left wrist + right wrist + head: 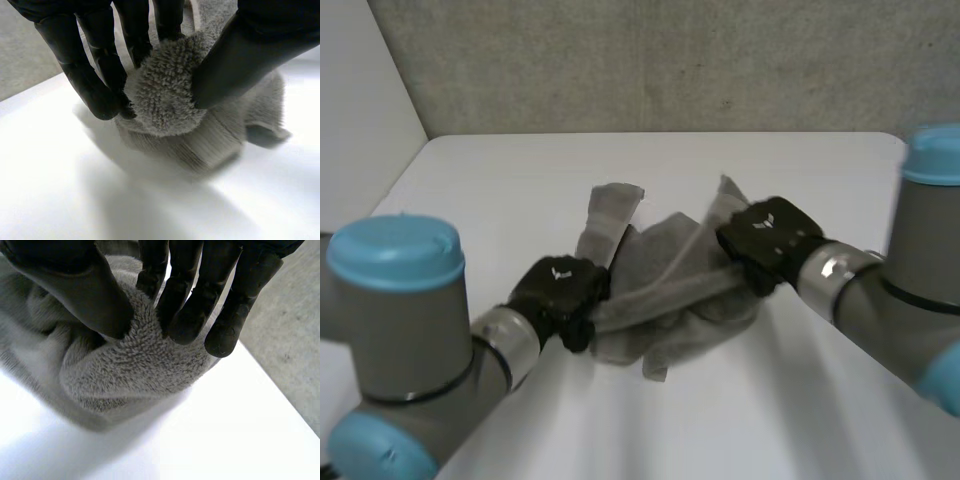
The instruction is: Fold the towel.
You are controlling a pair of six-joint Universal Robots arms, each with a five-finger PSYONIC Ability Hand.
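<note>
The left arm (415,345) and right arm (920,265) are grey tubes with light-blue caps and silver wrist rings. The left hand (560,287) and right hand (767,238) are black, each back bearing a small white mark.

Soft, even light from above. White table (60,200) bright, washed near glare in both wrist views. Grey towel (165,95) throws diffuse shadow onto table just beneath it. Back wall (670,60) dimmer, matte grey.
</note>
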